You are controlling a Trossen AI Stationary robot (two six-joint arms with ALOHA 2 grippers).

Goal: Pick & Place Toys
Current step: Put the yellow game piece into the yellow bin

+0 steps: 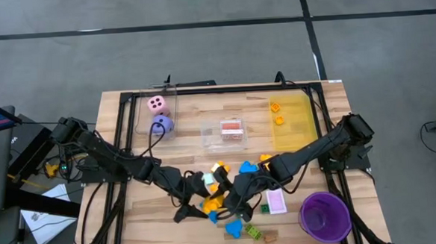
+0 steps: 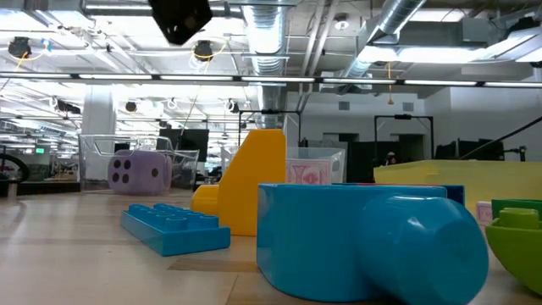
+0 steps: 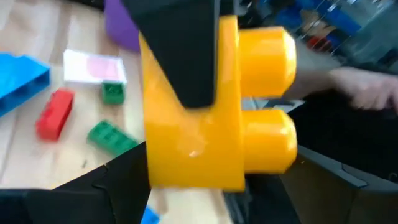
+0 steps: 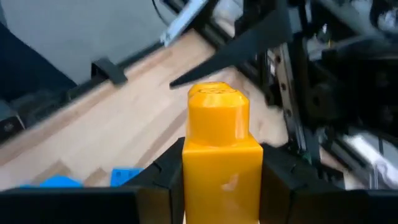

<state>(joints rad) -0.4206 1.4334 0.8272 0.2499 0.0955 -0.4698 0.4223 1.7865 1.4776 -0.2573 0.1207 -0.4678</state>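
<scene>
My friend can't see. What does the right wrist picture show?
A yellow brick stands studs-up, pinched between the right tool's two dark fingers. Behind it is the wooden table, with blue bricks near the fingers.

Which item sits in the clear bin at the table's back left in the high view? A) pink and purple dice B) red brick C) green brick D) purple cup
A: the high view shows the pink die and the purple die inside the clear bin; the purple cup stands at the front right.
</scene>
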